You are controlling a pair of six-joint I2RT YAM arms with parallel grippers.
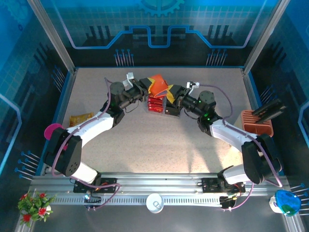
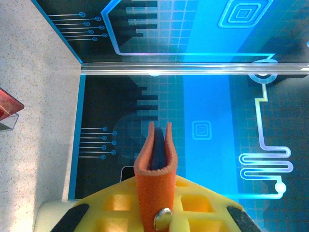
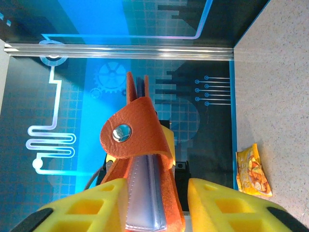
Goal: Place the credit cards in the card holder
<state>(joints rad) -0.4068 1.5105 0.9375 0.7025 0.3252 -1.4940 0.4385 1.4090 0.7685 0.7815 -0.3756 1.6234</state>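
Left gripper is clamped tight on the small orange-red folding card holder, pinching it near the fold with the metal snap stud right at the yellow fingers. From the top camera, that card holder is up in the air at the back-middle of the speckled beige worktop, hanging between the two arms and not lying flat.

Right gripper comes at it from the other side. Its jaws are part-way apart and straddle the holder's edge, grey inner lining facing the camera and the snap flap curling over. I can see a sliver of gap on one side, so I wouldn't call that a grip yet.

The red credit cards sit just below the held wallet, in the clear plastic tray, untouched as far as I can tell. Further out there's a peach slotted stand on the right and a yellow snack packet on the left, neither involved.

So my read: this is the "pass the holder from left gripper to right" step, and no card is in play. Next, the right gripper probably needs to close on the holder. Then the left gripper has to let go and fetch a card, which looks fiddly with a floppy wallet.
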